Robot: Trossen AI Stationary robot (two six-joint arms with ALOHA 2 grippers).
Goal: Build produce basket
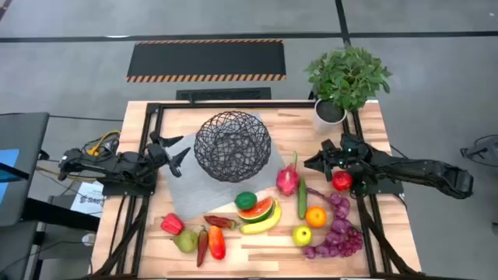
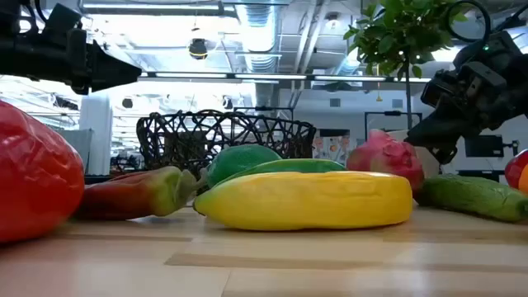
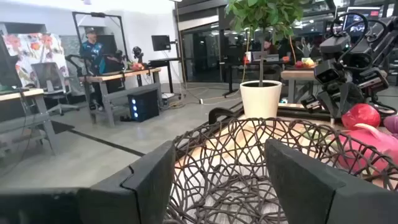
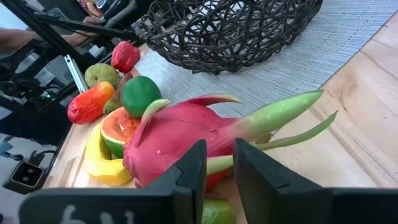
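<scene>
- The basket [image 1: 233, 145] is sitting on a grey mat [image 1: 183, 189] near the back middle of the table [image 1: 257, 247]. It is looking empty.
- The produce is lying in front of the basket and to its right, all on the table and none of it in the basket.
- The pink dragon fruit [image 1: 287, 180] is lying just to the right of the basket, with its green leafy tips pointing up toward the back of the table.
- The right gripper [image 1: 314, 162] is hanging just beside the dragon fruit, on its right side. This arm is much nearer to that fruit than the left arm is.
- In the right wrist view, the dragon fruit [image 4: 180, 143] is lying right past the fingers [image 4: 189, 169], so I think it is the next thing to grab.
- The right gripper's jaws are standing only a little apart, and they are holding nothing. They may need to spread wider to fit around the fruit.
- The left gripper [image 1: 180, 153] is waiting by the basket's left side, jaws partly apart and holding nothing.
</scene>
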